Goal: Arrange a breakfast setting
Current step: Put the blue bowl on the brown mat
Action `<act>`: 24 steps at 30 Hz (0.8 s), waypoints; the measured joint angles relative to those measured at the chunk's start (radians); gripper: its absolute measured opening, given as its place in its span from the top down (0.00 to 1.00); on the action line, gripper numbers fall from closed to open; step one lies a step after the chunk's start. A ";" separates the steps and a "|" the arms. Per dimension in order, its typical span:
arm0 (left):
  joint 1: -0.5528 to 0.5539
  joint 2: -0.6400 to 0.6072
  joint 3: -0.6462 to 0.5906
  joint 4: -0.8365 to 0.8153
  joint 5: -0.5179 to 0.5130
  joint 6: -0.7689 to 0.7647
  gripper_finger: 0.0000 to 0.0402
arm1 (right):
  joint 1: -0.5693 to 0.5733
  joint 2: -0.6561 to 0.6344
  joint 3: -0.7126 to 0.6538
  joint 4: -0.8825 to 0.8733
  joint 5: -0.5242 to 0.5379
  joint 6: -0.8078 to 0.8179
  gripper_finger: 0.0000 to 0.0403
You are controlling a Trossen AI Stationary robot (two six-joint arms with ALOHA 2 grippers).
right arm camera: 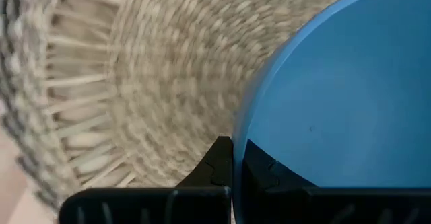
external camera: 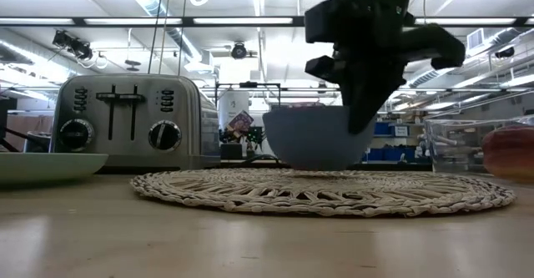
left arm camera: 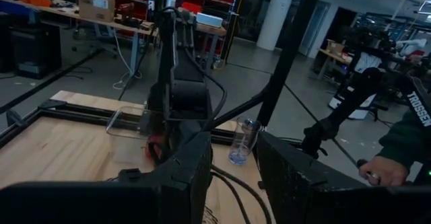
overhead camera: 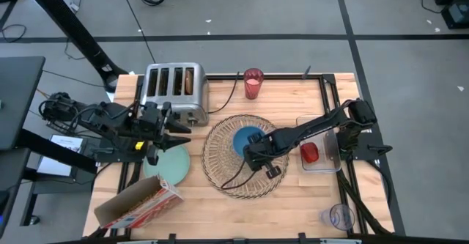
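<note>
The right gripper (right arm camera: 233,158) pinches the rim of the bowl (overhead camera: 247,138), which sits on the mat (overhead camera: 220,160). It should let go gently, then lift straight up. The left gripper (overhead camera: 182,134) waits open above the plate (overhead camera: 170,163).

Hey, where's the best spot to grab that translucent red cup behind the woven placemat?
Probably the side wall of the translucent red cup, approached level from the placemat side: it stands upright and open-topped, with the silver toaster to one side.
</note>
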 joint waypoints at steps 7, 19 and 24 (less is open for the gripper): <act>0.000 0.000 0.000 0.000 0.000 0.001 0.68 | 0.000 -0.001 0.001 -0.002 0.001 -0.035 0.98; 0.000 0.000 0.000 0.000 0.000 0.001 0.68 | -0.002 -0.001 -0.039 -0.004 0.009 -0.020 0.86; 0.000 0.000 0.000 0.000 0.000 0.001 0.68 | -0.001 -0.001 -0.039 0.059 0.023 -0.018 0.78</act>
